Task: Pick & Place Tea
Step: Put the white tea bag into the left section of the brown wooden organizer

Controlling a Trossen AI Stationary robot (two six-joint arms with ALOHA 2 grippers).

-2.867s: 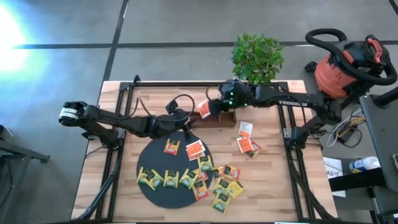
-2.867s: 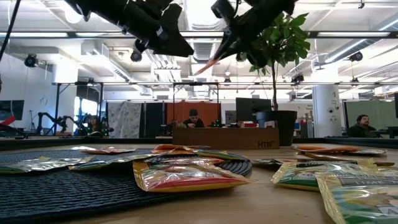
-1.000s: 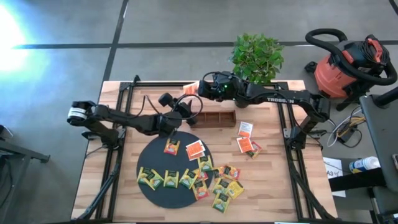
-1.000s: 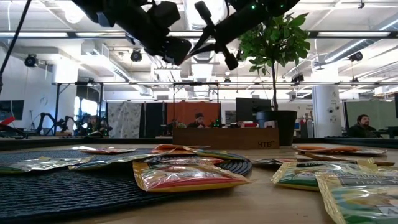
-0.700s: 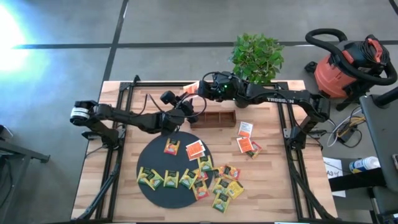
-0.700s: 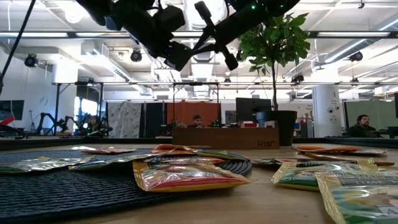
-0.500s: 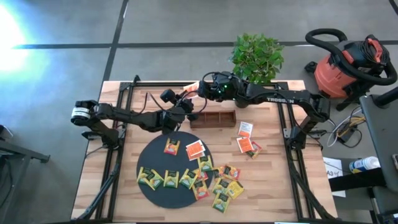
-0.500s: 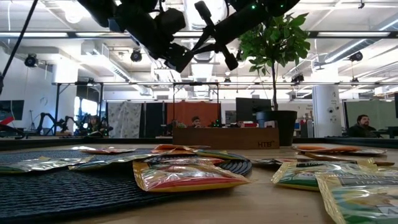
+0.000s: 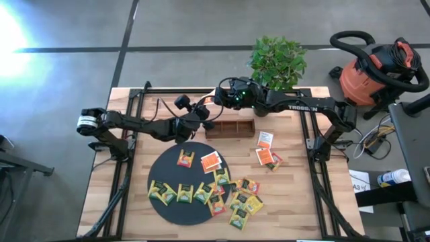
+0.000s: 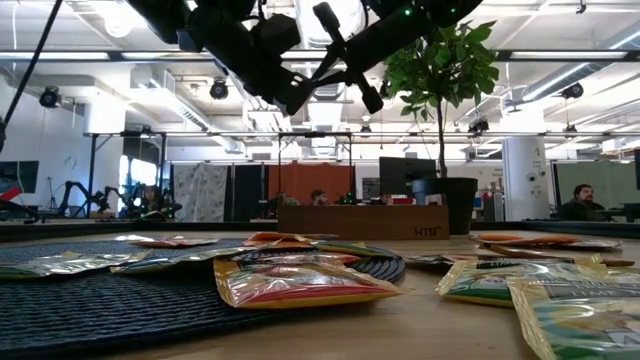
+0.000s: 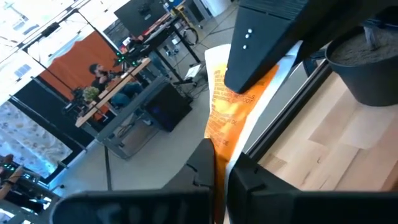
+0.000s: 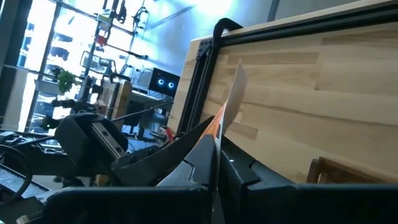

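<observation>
One orange-and-white tea sachet [image 11: 231,115] hangs in the air over the table's far left part, just behind the left end of the brown wooden box [image 9: 230,126]. My right gripper [image 9: 213,101] is shut on it from the far right. My left gripper [image 9: 202,110] is shut on it from the near left. In the right wrist view the sachet [image 12: 231,99] shows edge-on. Several other sachets lie flat on the round black mat [image 9: 176,171], on the wood beside the mat [image 9: 245,202], and to the right of the box [image 9: 267,153]. My left gripper pinches the sachet's orange end [image 11: 219,144] between its two fingers. It reaches in slanting from the table's near left. The sachet stands clear of the table, stretching away from the fingers toward the other gripper. My right gripper pinches the sachet's opposite end [image 12: 219,127] between its two fingers, coming from the table's right. In the left wrist view one of its dark fingers [image 11: 267,46] lies over the sachet's upper part. The sachet is lifted clear.
A potted plant [image 9: 277,62] stands at the far edge behind the right arm. Black frame rails run along the table's left side [image 9: 127,154] and right side [image 9: 316,154]. A red vacuum [image 9: 376,70] sits off the table at the right.
My left gripper has moved toward the table's far side, up to the sachet that my right gripper holds, and has shut on its near end. My right gripper and the sachet have moved up and toward the table's far left.
</observation>
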